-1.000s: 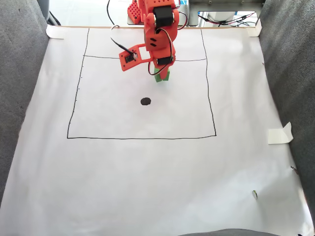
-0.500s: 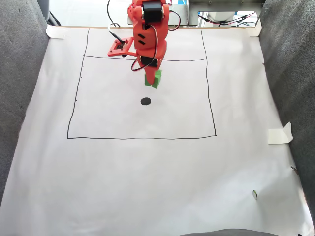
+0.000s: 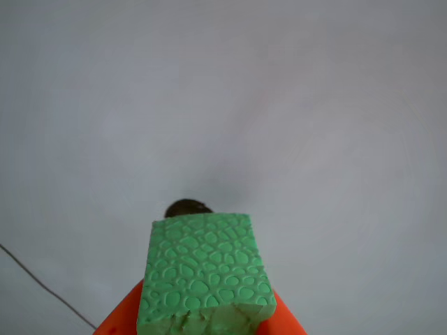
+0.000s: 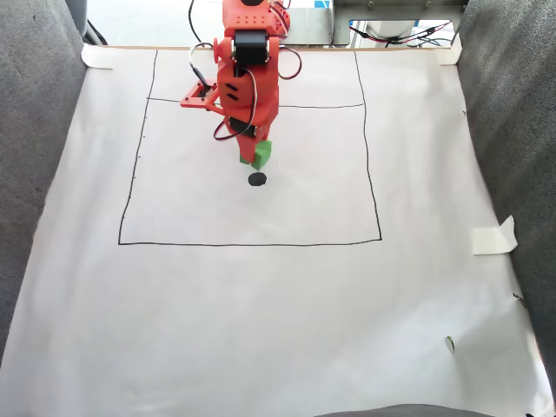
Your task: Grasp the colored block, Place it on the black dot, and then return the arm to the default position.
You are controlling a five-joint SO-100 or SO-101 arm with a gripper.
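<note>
Green pebbled block [image 3: 204, 276] — orange claw [image 4: 254, 159].

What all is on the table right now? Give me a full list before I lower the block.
green foam block: one, bright green, held between the gripper fingers, just behind the dot in the fixed view
black dot: one, black, inside the drawn rectangle, partly hidden by the block in the other view
paper sheet: one, white, covering the table
drawn rectangle: one, thin dark lines on the sheet
tape pieces: several, pale, at the sheet's edges
grey fabric: grey, both sides
arm: one, orange, top centre
gripper: one, orange, shut on the block
</note>
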